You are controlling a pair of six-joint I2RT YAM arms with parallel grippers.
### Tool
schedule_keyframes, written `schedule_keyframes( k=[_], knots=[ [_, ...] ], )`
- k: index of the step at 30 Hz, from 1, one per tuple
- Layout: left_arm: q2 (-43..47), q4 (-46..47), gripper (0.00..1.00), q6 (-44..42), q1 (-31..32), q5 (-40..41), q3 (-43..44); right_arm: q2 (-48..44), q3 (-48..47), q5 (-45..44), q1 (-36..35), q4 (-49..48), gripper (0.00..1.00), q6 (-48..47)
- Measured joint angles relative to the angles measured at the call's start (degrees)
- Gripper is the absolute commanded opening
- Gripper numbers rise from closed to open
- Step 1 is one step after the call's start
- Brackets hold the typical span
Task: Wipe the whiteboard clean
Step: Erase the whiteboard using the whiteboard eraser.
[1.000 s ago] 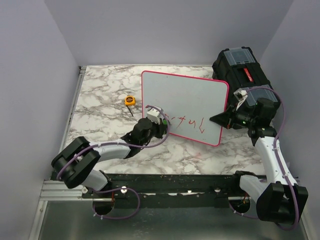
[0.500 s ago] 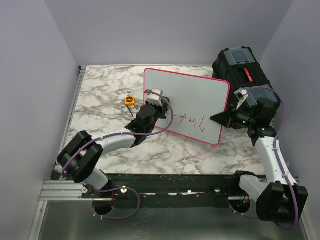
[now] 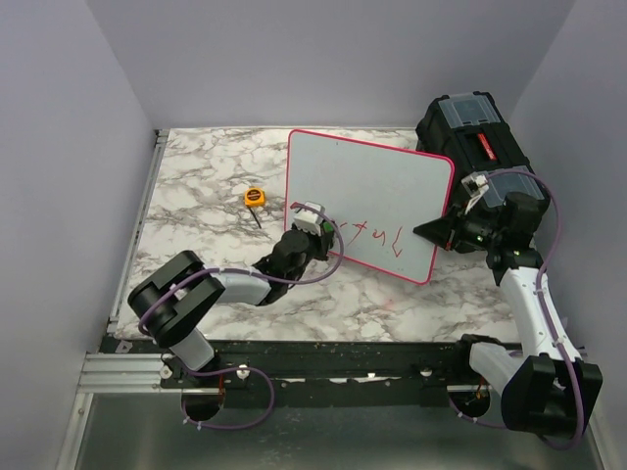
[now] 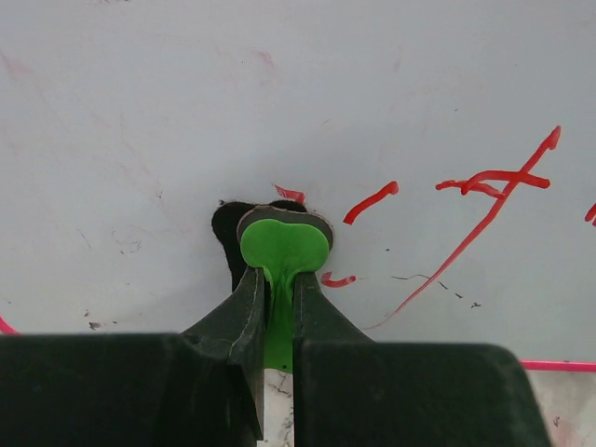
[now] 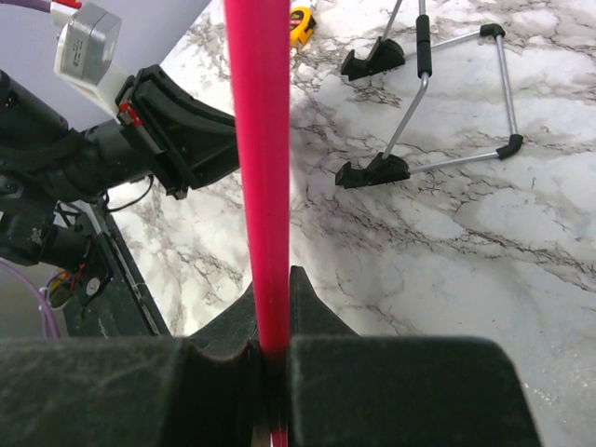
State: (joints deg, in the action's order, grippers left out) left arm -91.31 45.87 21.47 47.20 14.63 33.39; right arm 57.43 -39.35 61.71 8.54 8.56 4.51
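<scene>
**Whiteboard propped and pinned, eraser at the left end of the writing**

Whiteboard (image 3: 382,181) stands tilted on the marble table (image 3: 201,176), right of centre, with its face toward the arms. Red lettering (image 3: 377,237) runs in one line along its lower part, parallel to the bottom rim. Most of the face above it is bare, with only faint smudges.

The left gripper (image 4: 277,284) is closed tight on the green grip of a small eraser (image 4: 284,250), whose dark pad is pressed against the board. In the left wrist view the pad sits at the left end of the line. A few short red strokes touch it, and the rest of the writing lies off to the right.

The right gripper (image 5: 270,346) is clamped on the pink rim (image 5: 259,140) at the board's right edge, apparently steadying it. Behind the board its wire stand (image 5: 419,93) rests on the marble.

The next wipe probably has to travel rightward along the lettering, toward the right gripper. It is the left arm's job, since that arm holds the eraser and is already at the writing.

Further out, a black toolbox (image 3: 472,137) sits behind the right arm, and a yellow tape measure (image 3: 255,196) lies left of the board.
</scene>
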Motion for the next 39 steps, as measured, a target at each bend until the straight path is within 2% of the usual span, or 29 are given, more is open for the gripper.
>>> schedule_keyframes(
  k=[4,8,12,18,21,32,35,39],
  knots=[
    [-0.79,1.09,0.0,0.13,0.44,0.11,-0.09,0.0,0.0,-0.2,0.15,-0.09,0.01,-0.04],
    [0.48,-3.8,0.0,-1.97,-0.07,-0.31,2.27,0.0,0.0,-0.17,0.13,-0.26,0.01,-0.04],
    [2.23,-8.81,0.0,-4.02,-2.8,-2.6,8.55,0.0,0.0,-0.15,0.04,-0.37,0.0,-0.17],
    [2.6,-9.6,0.0,-5.01,-5.01,-5.09,15.08,0.0,0.0,-0.13,0.02,-0.37,0.0,-0.28],
    [1.14,-8.63,0.0,-3.96,-4.61,-6.03,13.53,0.0,0.0,-0.13,0.02,-0.37,0.0,-0.31],
    [-5.18,1.75,0.0,2.64,0.57,-6.12,-0.87,0.31,0.15,-1.46,0.2,0.13,0.0,-0.79],
    [-5.6,1.14,0.0,3.65,0.7,-6.21,-3.26,0.31,0.17,-1.4,0.13,0.09,0.0,-1.36],
    [-3.15,-1.75,0.0,3.54,-2.32,-6.4,-2.64,0.33,0.17,-1.38,0.04,0.11,0.0,-1.51]
  ],
)
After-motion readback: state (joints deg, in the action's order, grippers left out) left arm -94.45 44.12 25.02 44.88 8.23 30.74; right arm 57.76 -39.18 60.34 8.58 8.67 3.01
